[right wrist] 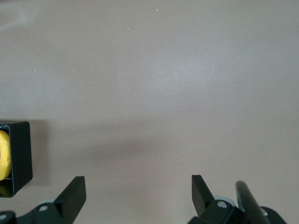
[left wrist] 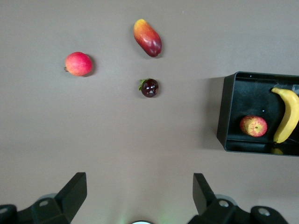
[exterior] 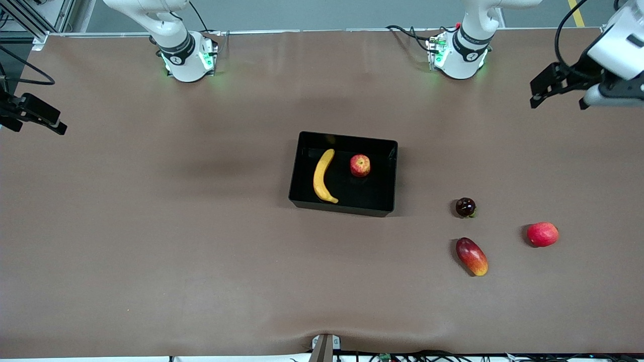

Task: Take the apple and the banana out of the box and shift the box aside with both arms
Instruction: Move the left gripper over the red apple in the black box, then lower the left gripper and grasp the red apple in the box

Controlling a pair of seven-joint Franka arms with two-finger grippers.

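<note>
The black box (exterior: pixel 347 138) sits at the middle of the table. Inside it lie the yellow banana (exterior: pixel 322 176) and, beside it toward the left arm's end, the red apple (exterior: pixel 360 165). My left gripper (exterior: pixel 558 100) hangs open and empty in the air over the left arm's end of the table. From its wrist, the left gripper (left wrist: pixel 139 186) looks across at the box (left wrist: pixel 224 116), apple (left wrist: pixel 253 126) and banana (left wrist: pixel 287 114). My right gripper (exterior: pixel 35 125) is open and empty over the right arm's end. In its wrist view, the right gripper (right wrist: pixel 138 186) is over bare table, with a corner of the box (right wrist: pixel 21 154) and the banana (right wrist: pixel 3 154) at the edge.
Three loose fruits lie on the table toward the left arm's end, nearer the front camera than the box: a dark maroon round fruit (exterior: pixel 465 207), an oblong red-yellow mango (exterior: pixel 472 256) and a red round fruit (exterior: pixel 542 234). The arm bases (exterior: pixel 188 58) stand along the table's back edge.
</note>
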